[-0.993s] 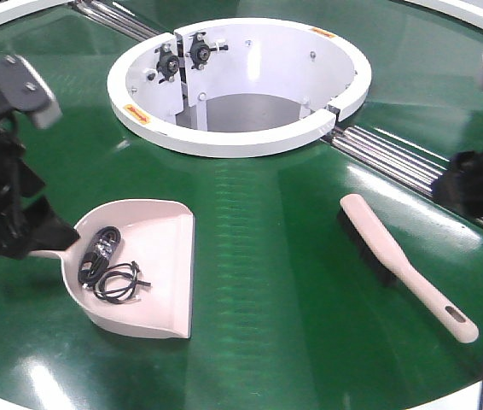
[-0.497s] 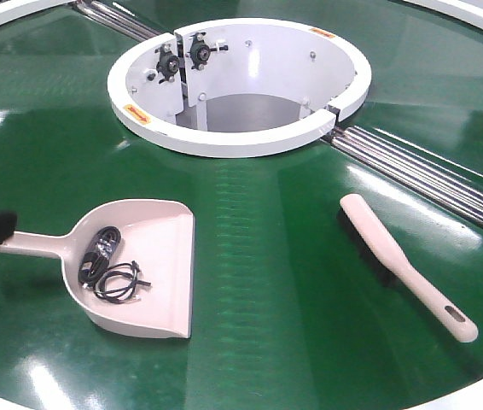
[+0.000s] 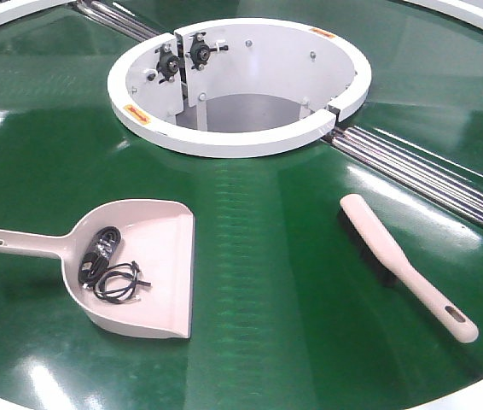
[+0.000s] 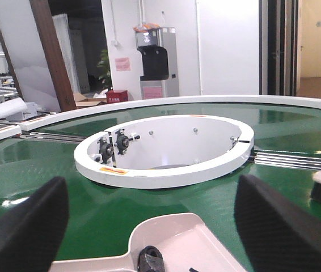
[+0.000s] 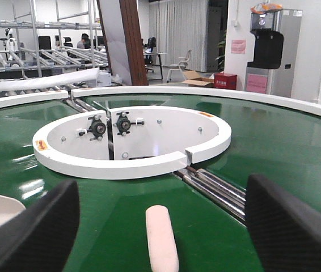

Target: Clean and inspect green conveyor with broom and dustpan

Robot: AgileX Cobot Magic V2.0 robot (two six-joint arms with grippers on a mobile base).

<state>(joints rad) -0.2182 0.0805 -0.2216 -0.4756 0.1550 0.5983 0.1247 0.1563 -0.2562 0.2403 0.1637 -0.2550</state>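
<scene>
Front view shows dustpan (image 3: 143,269) at near left on green conveyor (image 3: 267,282), holding black cable scraps (image 3: 109,266), broom (image 3: 404,265) lying free at right, white hub ring (image 3: 241,141) beyond; in my wrist views left gripper (image 4: 149,226) and right gripper (image 5: 163,226) stand released, empty, nothing obstructing.

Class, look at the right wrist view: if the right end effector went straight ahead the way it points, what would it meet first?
Probably the white hub ring, passing over the broom, whose pale end lies centred between the open fingers, low on the green conveyor. Beyond it stands the white hub ring; depth is uncertain.
</scene>
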